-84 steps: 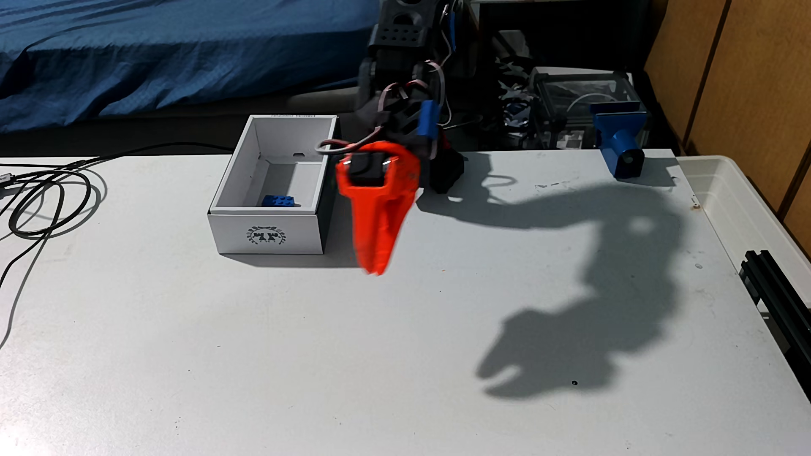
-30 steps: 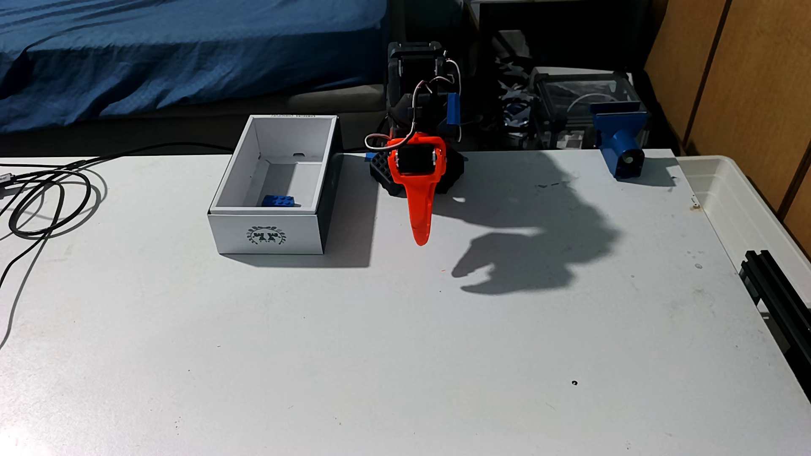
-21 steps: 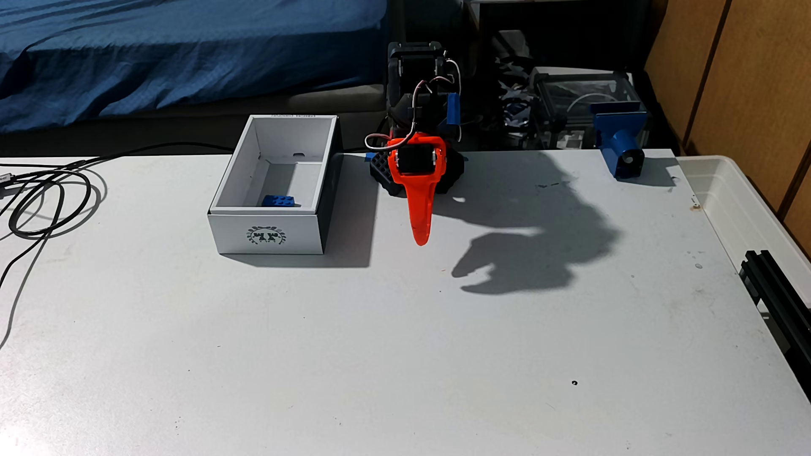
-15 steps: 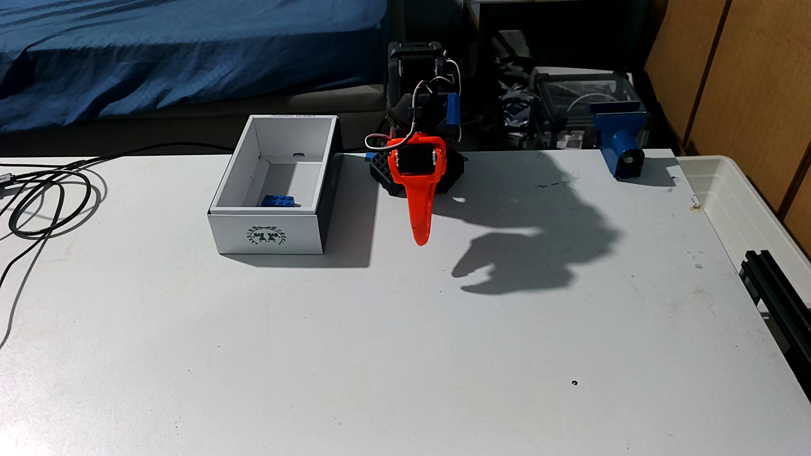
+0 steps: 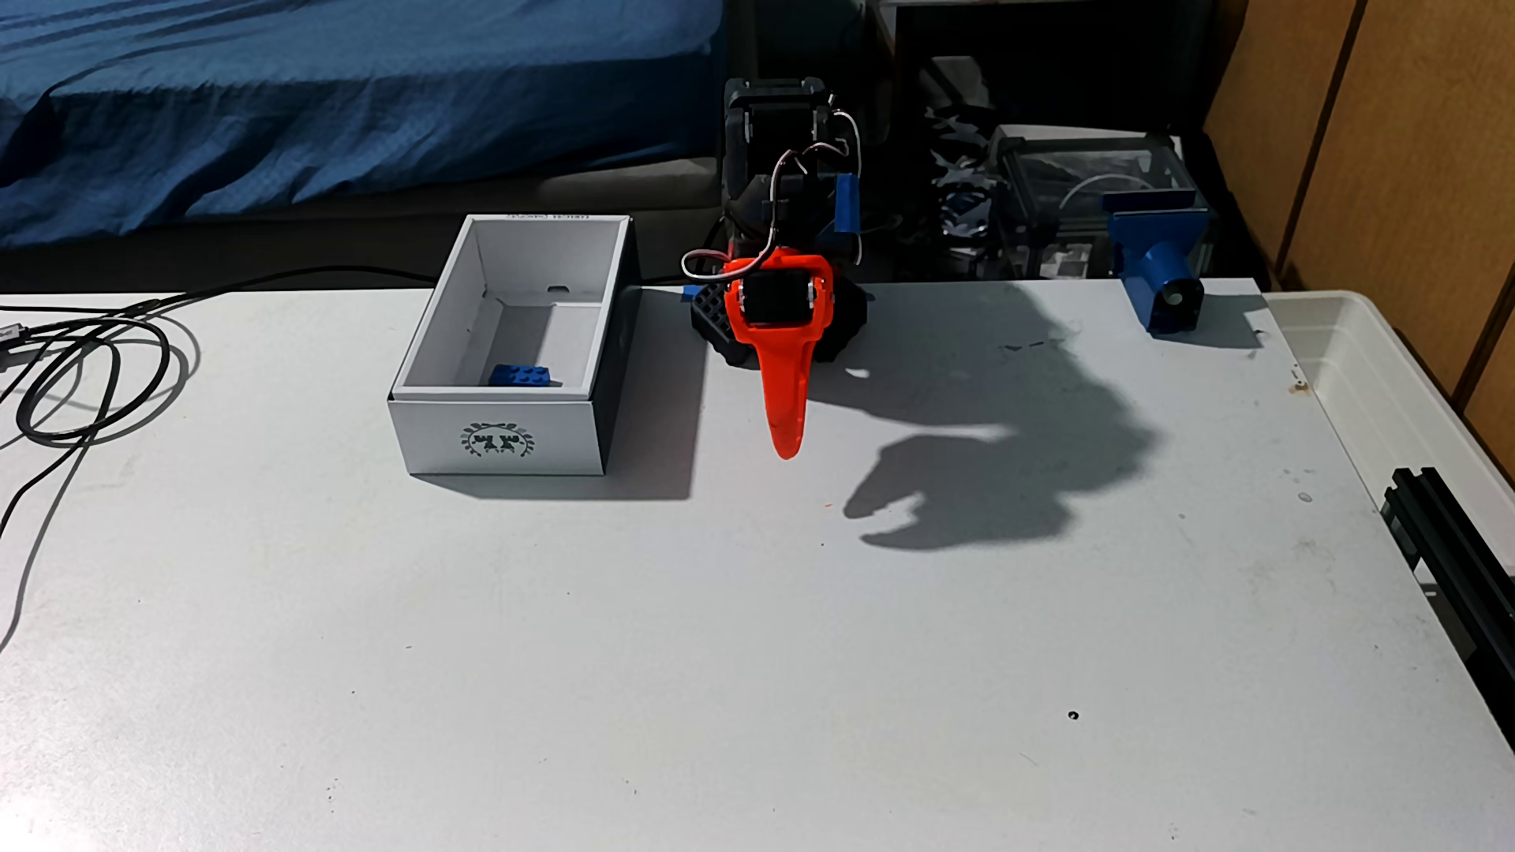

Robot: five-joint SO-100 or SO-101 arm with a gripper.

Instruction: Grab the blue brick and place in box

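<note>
The blue brick (image 5: 525, 376) lies studs-up on the floor of the box (image 5: 500, 434), against its near wall. The box is white, open-topped, with a dark wreath emblem on its front, and stands at the back left of the table. My orange gripper (image 5: 785, 446) hangs to the right of the box, pointing down at the table, with the black arm folded back behind it. I see it edge-on as one narrow wedge: the jaws look shut with nothing between them. It is clear of both box and brick.
Black cables (image 5: 82, 377) coil at the table's left edge. A blue block-shaped fixture (image 5: 1160, 262) stands at the back right corner. A translucent plastic bin (image 5: 1394, 385) and a black rail (image 5: 1451, 557) run along the right side. The arm's shadow falls right of the gripper.
Since 2.8 s ago the gripper swung right, away from the box, and the arm folded back and down. Over the last second nothing has moved. The brick stays in the box.
</note>
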